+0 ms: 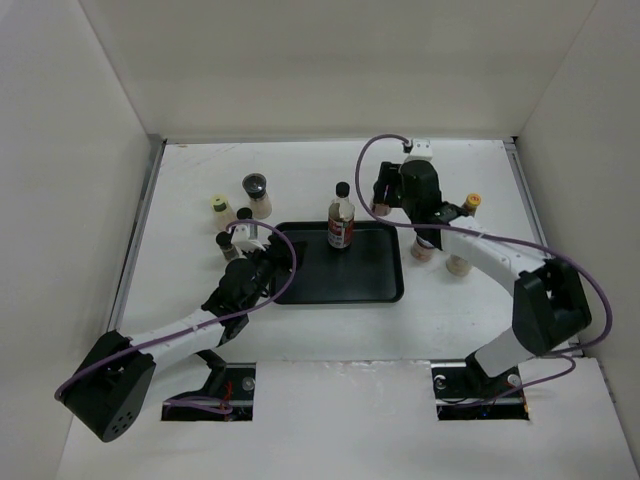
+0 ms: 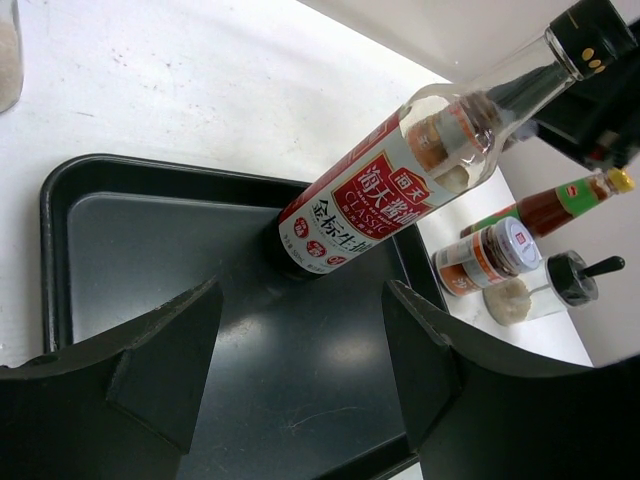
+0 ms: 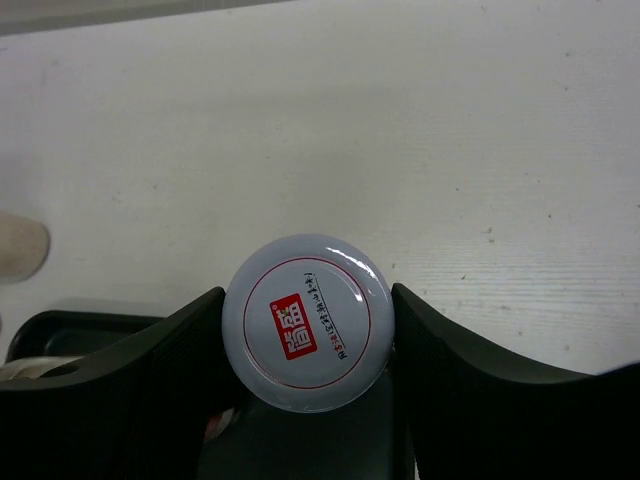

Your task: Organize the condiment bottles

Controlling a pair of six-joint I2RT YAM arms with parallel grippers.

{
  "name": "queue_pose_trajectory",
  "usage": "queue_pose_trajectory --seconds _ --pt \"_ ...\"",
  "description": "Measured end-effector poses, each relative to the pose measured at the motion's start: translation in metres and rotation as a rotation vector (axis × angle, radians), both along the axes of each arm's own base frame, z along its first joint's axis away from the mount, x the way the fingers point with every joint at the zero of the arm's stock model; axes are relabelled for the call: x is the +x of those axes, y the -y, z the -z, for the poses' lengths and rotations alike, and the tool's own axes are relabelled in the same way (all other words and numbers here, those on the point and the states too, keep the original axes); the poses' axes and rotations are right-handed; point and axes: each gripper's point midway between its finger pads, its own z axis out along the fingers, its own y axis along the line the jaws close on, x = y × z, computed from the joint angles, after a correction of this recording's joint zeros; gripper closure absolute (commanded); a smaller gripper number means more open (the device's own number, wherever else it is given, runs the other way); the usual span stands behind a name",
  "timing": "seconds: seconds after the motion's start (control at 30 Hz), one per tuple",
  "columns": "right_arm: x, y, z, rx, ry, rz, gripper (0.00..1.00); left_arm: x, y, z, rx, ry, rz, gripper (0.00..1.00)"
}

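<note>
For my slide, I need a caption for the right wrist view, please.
Right gripper clasping a white-lidded jar from both sides, white table beyond.

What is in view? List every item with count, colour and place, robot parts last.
tray: one, black, table centre.
tall bottle: one, clear with black cap and red label, standing on the tray's far side.
left jars: about four, small, dark or yellow lids, on the table left of the tray.
sauce bottle: one, red with yellow cap, right of the tray.
right jars: two, short glass, on the table right of the tray.
white-lidded jar: one, between the right gripper's fingers.
table: one, white.
left gripper: one, black, open and empty, over the tray.
right gripper: one, black, closed on the white-lidded jar.
</note>
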Motion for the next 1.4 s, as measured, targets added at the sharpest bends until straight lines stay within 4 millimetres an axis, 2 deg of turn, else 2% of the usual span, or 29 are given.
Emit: queue_pose_trajectory --seconds 0.07,0.13,0.33,0.47,0.83,0.97,1.07,1.23,1.27,1.3,1.33,1.37,1.4 --pt "-0.011 -0.004 -0.006 0.019 0.019 -0.012 0.49 0.000 0.000 0.000 -0.001 0.000 0.000 0.36" --pt "-0.023 -0.006 -0.002 0.029 0.016 -0.024 0.49 0.000 0.001 0.000 -0.001 0.000 0.002 0.36" --pt "-0.052 -0.007 0.040 0.006 -0.073 -0.044 0.49 -0.002 0.003 0.000 -0.001 0.000 0.009 0.36" --pt "-0.062 -0.011 0.057 -0.005 -0.109 -0.055 0.49 -0.003 0.004 0.000 -0.001 0.000 0.014 0.36" --pt "-0.052 -0.013 0.072 -0.027 -0.099 -0.022 0.46 -0.005 0.007 0.000 0.000 -0.001 0.024 0.36" --pt "-0.050 -0.011 0.082 -0.054 -0.110 -0.008 0.33 -0.005 0.008 0.000 0.000 -0.001 0.026 0.36" --pt "-0.050 -0.012 0.081 -0.058 -0.100 -0.004 0.25 -0.005 0.008 0.001 0.001 -0.002 0.026 0.36" --pt "-0.047 -0.015 0.059 -0.029 -0.042 -0.007 0.16 -0.005 0.008 0.001 0.001 -0.002 0.028 0.36" --pt "-0.047 -0.014 0.050 -0.020 -0.024 -0.008 0.19 -0.005 0.008 0.001 0.000 -0.002 0.028 0.36" --pt "-0.049 -0.013 0.039 -0.009 -0.004 -0.009 0.28 -0.005 0.008 0.001 0.000 -0.002 0.028 0.36" --pt "-0.050 -0.012 0.028 0.000 0.018 -0.010 0.43 -0.006 0.008 0.001 0.000 -0.002 0.028 0.36" --pt "-0.052 -0.007 0.012 0.014 0.047 -0.006 0.62 -0.006 0.009 0.001 0.000 -0.002 0.030 0.36" --pt "-0.054 -0.002 -0.002 0.027 0.074 -0.001 0.75 -0.006 0.009 0.001 0.001 -0.001 0.030 0.36"
